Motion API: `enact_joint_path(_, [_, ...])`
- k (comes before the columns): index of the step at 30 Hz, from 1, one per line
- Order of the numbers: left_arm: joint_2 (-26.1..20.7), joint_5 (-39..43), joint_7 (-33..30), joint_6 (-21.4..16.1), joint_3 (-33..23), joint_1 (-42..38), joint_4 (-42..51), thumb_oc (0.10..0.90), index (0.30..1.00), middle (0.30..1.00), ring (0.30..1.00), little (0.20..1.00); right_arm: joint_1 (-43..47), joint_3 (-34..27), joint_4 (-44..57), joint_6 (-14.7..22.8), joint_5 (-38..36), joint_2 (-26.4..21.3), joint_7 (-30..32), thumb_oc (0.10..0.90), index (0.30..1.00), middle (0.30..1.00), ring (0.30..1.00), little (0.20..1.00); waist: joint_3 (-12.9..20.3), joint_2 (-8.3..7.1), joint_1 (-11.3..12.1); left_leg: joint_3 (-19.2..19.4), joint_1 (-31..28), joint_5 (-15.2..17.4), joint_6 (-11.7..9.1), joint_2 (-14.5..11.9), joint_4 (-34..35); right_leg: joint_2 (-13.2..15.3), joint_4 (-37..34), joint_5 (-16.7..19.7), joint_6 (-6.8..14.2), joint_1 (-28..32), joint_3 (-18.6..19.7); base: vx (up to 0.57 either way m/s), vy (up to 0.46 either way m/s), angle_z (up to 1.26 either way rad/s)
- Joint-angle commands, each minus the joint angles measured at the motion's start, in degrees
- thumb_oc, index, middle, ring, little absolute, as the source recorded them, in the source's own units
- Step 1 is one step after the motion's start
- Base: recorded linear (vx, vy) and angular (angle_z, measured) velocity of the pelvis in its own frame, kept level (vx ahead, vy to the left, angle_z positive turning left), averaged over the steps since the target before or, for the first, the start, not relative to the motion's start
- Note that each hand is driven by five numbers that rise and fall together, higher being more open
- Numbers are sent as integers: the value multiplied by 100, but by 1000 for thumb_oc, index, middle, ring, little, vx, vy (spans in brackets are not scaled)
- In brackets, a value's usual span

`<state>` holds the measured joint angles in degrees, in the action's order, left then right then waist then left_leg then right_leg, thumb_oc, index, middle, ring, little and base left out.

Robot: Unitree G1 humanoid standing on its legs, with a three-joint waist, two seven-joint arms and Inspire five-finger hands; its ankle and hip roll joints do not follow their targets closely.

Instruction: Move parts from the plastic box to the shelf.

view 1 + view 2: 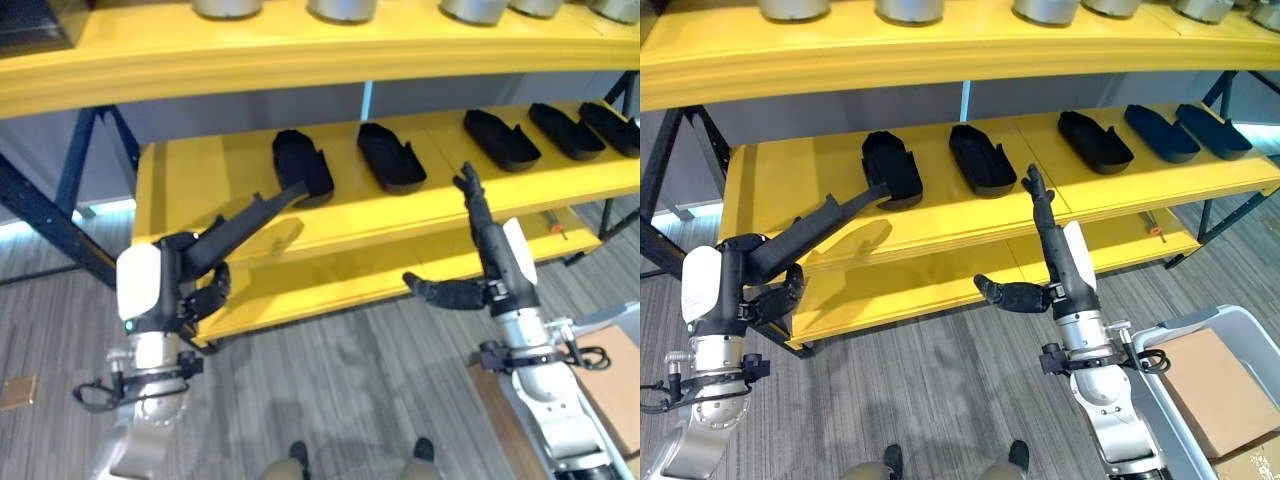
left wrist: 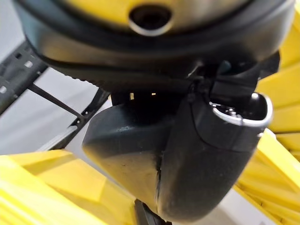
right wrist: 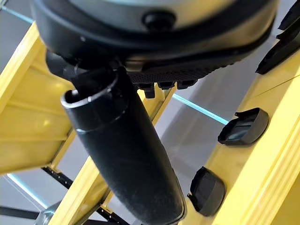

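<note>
Five matte black, boat-shaped parts (image 1: pixel 981 157) are lying in a row on the yellow shelf (image 1: pixel 790 180), long axes running near to far. The left robot hand (image 1: pixel 215 250) is holding out another black part, its far end overlapping the leftmost part (image 1: pixel 302 163) in view. The right robot hand (image 1: pixel 1045 250) is reaching forward, open and empty. A grey plastic box (image 1: pixel 1200 330) is sitting near right.

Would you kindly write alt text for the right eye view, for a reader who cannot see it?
The left robot hand holds a black part, and the right hand reaches with straight fingers toward a yellow shelf holding a row of five black parts. The end of the held part is at the leftmost part. A grey plastic box sits at lower right.
</note>
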<state>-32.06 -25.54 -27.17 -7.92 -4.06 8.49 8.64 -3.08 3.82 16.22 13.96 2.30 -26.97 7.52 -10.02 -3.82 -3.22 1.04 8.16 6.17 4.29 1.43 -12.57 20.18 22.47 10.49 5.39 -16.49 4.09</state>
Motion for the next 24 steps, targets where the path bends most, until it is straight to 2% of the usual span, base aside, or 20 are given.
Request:
enact_joint_path(1, [-202,-28,-477,-409,-360,-467,870,400,300,300,300,300,666,-106,448,486,39,-212,85,900,1000,1000,1000,1000,260,248,-14,97,-782,-201,-86,90,1189,-1147,-989,-784,35,335,-1002,276,22,9])
enact_joint_path(2, [-80,-23,-492,-366,-408,-443,872,400,300,300,300,300,673,-88,423,520,-18,-248,58,900,1000,1000,1000,1000,203,161,-144,70,-1050,-147,-117,136,1281,-1653,-1569,-524,130,-48,-980,276,-61,-52])
enact_joint_path(3, [-49,-35,-499,-366,-379,-452,862,400,300,300,300,300,651,-83,440,553,-20,-263,58,900,1000,1000,1000,1000,192,136,-207,27,-1100,-135,-123,150,1292,-1784,-1698,-481,141,-52,-837,313,-122,-25])
enact_joint_path(5, [41,-159,-477,-413,-318,-396,878,400,300,300,300,300,457,-172,514,586,-10,-343,5,900,1000,1000,1000,1000,413,71,-237,-8,-1144,-149,-201,153,1459,-1986,-2102,-495,58,471,-344,274,-172,44])
enact_joint_path(8, [223,87,-400,-500,-296,-272,904,400,300,300,300,300,301,-357,525,552,-151,-414,32,900,1000,1000,1000,1000,636,85,-169,-52,-1194,-43,-308,18,1334,-2038,-2161,-665,-42,791,-506,279,-202,49])
enact_joint_path(11, [261,262,-364,-481,-248,-206,942,400,300,300,300,300,112,-468,543,545,-225,-450,34,900,1000,1000,1000,1000,678,112,-169,-242,-1275,-36,-410,-106,1311,-2047,-2067,-875,-154,944,-660,215,-192,55])
enact_joint_path(12, [305,300,-350,-477,-251,-170,950,400,300,300,300,300,29,-520,558,556,-258,-475,17,900,1000,1000,1000,1000,655,104,-172,-334,-1236,22,-492,-149,1063,-2040,-1989,-1012,-235,1028,-744,134,-232,44])
enact_joint_path(13, [331,333,-332,-515,-270,-186,944,400,300,300,300,300,26,-570,576,598,-309,-553,15,900,1000,1000,1000,1000,496,50,-140,-330,-810,-138,-709,-67,4,-2024,-1963,-1116,-358,1188,-798,37,-195,63])
enact_joint_path(14, [332,359,-324,-526,-270,-215,951,400,300,300,300,300,65,-568,572,601,-311,-597,17,900,1000,1000,1000,1000,398,18,-103,-357,-556,-231,-780,24,-553,-2000,-1947,-1115,-404,1229,-826,-71,-108,89])
enact_joint_path(15, [326,375,-340,-529,-275,-249,940,400,300,300,300,300,106,-565,552,626,-330,-613,22,900,1000,1000,1000,1000,303,9,-68,-398,-345,-287,-828,59,-960,-1997,-1931,-1131,-436,1251,-850,-79,-28,81])
enact_joint_path(16, [326,375,-340,-529,-275,-249,940,400,300,300,300,300,106,-565,552,626,-330,-613,22,900,1000,1000,1000,1000,303,9,-68,-398,-345,-287,-828,59,-960,-1997,-1931,-1131,-436,1251,-850,-36,-9,41])
enact_joint_path(17, [347,413,-367,-546,-321,-220,957,400,300,300,300,300,37,-649,529,654,-317,-603,90,900,1000,1000,1000,1000,251,-111,-63,-188,-83,-273,-755,-448,-744,-1862,-1950,-1160,-383,1324,-903,95,115,-5])
enact_joint_path(18, [377,475,-477,-545,-384,-108,987,400,300,300,300,300,-98,-715,497,645,-350,-536,158,900,1000,1000,1000,1000,328,-166,-34,-375,-63,-518,-830,-1121,248,-1703,-2010,-1195,-234,1391,-854,104,93,17])
enact_joint_path(19, [376,478,-481,-544,-378,-98,989,400,300,300,300,300,-113,-715,501,646,-349,-537,160,900,1000,1000,1000,1000,352,-164,-40,-372,-150,-630,-861,-1142,454,-1721,-2011,-1194,-254,1384,-865,154,228,50])
enact_joint_path(20, [391,537,-533,-530,-387,-103,968,400,300,300,300,300,-162,-723,472,626,-372,-528,220,900,1000,1000,1000,1000,368,-90,-38,-545,-110,-1011,-955,-1443,879,-1657,-1994,-1265,-183,1391,-771,104,177,35])
enact_joint_path(21, [388,518,-554,-532,-390,-101,964,400,300,300,300,300,-153,-686,454,624,-338,-544,229,900,1000,1000,1000,1000,389,-42,-35,-570,-219,-1004,-989,-1425,1013,-1675,-2025,-1271,-169,1420,-704,187,435,-5])
enact_joint_path(22, [421,482,-500,-533,-342,-91,1009,400,300,300,300,300,-236,-672,474,588,-288,-488,177,900,1000,1000,1000,1000,481,97,-98,-377,-391,-888,-1057,-1334,1129,-1562,-2122,-1200,-53,1496,-640,129,310,-57])
enact_joint_path(23, [421,482,-500,-536,-335,-97,1004,400,300,300,300,300,-243,-678,479,584,-286,-488,177,900,1000,1000,1000,1000,475,89,-84,-366,-394,-871,-1045,-1319,1108,-1547,-2142,-1189,-40,1512,-630,130,418,-74])
enact_joint_path(24, [375,461,-495,-559,-300,-143,1051,400,300,300,300,300,-212,-659,489,561,-251,-425,184,900,1000,1000,1000,1000,465,107,-101,-288,-407,-741,-985,-1152,1000,-1382,-2183,-1101,61,1552,-571,53,264,-54])
